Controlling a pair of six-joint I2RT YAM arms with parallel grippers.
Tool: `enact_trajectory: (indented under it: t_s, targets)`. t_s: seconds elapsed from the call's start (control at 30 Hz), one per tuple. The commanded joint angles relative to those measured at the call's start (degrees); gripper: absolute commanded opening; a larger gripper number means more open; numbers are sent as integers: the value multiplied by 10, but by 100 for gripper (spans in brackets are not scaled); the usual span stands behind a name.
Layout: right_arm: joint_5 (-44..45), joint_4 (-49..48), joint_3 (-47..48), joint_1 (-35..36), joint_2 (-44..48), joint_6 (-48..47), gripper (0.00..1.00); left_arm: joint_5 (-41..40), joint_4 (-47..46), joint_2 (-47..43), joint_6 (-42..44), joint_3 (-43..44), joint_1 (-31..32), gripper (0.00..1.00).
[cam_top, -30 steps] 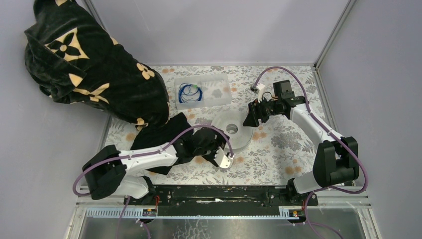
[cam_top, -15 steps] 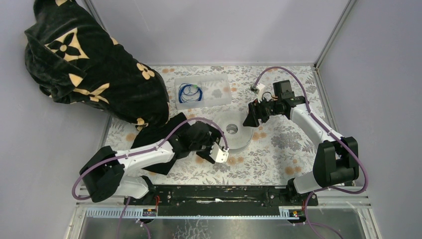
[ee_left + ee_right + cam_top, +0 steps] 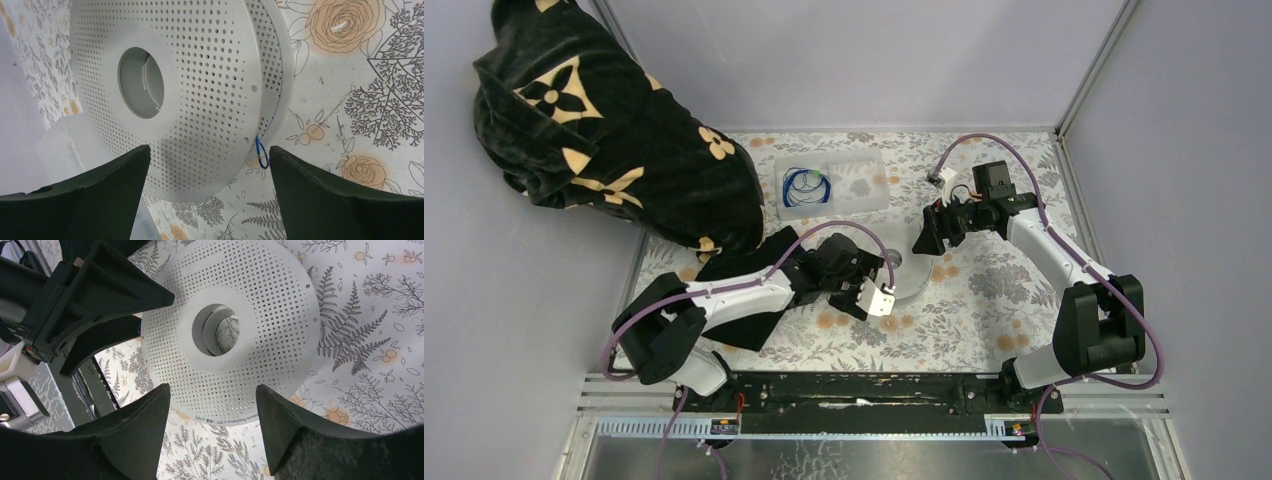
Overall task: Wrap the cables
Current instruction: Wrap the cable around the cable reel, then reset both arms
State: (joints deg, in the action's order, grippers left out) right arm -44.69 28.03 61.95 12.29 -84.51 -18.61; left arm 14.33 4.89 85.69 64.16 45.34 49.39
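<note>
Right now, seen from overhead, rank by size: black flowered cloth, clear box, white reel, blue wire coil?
Black flowered cloth, largest.
Clear box and white reel: similar, reel partly hidden by the left arm, so unranked.
Blue wire coil, smallest, inside the box.

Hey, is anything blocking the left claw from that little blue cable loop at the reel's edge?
Nothing visible does. In the left wrist view the blue cable loop pokes out bare at the rim of the reel, between the fingers of the open left claw, close to one.
</note>
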Motion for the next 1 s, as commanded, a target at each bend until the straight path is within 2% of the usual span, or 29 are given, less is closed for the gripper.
enact_trajectory:
  t_s: [0.0, 0.37, 0.67, 0.77, 0.97]
  targets:
    - [-15, 5, -1, -4, 1, -11, 71, 7, -44, 15, -14, 18, -4, 94]
    - [-17, 7, 0, -4, -1, -12, 71, -24, -158, 23, 34, -26, -2, 84]
    - [-18, 9, 0, -4, -2, -13, 71, -43, -162, 33, 115, -41, 6, 85]
    - [-18, 9, 0, -4, 0, -13, 71, -34, -128, 23, 113, -38, 8, 89]
    - [-18, 7, 1, -4, 1, -12, 71, 10, -17, -22, 55, -16, 8, 98]
